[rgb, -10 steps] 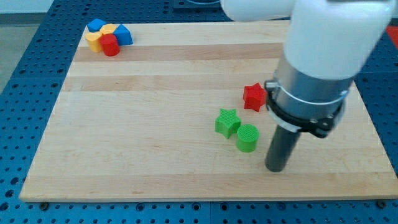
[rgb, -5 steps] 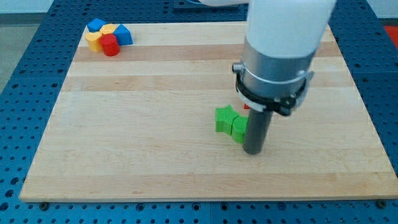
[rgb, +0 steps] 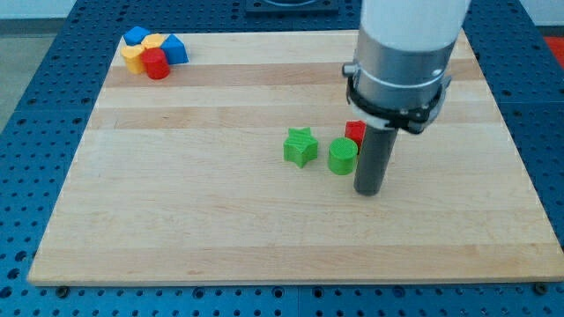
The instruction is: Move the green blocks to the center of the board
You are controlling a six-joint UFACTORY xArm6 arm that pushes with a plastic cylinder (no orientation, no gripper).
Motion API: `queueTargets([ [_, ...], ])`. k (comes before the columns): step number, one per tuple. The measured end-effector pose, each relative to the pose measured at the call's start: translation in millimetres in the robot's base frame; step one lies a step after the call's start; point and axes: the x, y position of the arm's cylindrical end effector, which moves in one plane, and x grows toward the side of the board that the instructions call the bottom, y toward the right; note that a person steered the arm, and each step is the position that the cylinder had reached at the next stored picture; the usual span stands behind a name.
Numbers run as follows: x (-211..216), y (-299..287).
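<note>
- at the view's top-left corner of the light wooden board (rgb: 176, 211): a tight cluster of small plastic blocks — blue block (rgb: 135, 36), yellow block (rgb: 134, 58), second yellow block (rgb: 153, 42), red cylinder block (rgb: 156, 63), second blue block (rgb: 174, 49) — all touching or nearly so, well apart from everything else.
- near the board's centre: green star-shaped block (rgb: 300, 146), lying flat.
- just to its right, a small gap between them: green cylinder block (rgb: 343, 156), upright.
- behind the cylinder, toward the view's top-right: red block (rgb: 355, 132), partly hidden by the rod; shape can't be told.
- right of the green cylinder, touching or just beside it: my tip (rgb: 367, 191), the dark rod's lower end, down on the board.
- no gripper on this arm; rod holds nothing.
</note>
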Motion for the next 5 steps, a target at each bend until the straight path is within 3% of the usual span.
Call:
queueTargets([
  [1,-25.8,-31.3],
  [2,-25.8,-74.2],
  [3,-33.0,-75.8],
  [5,-34.4,3.2],
])
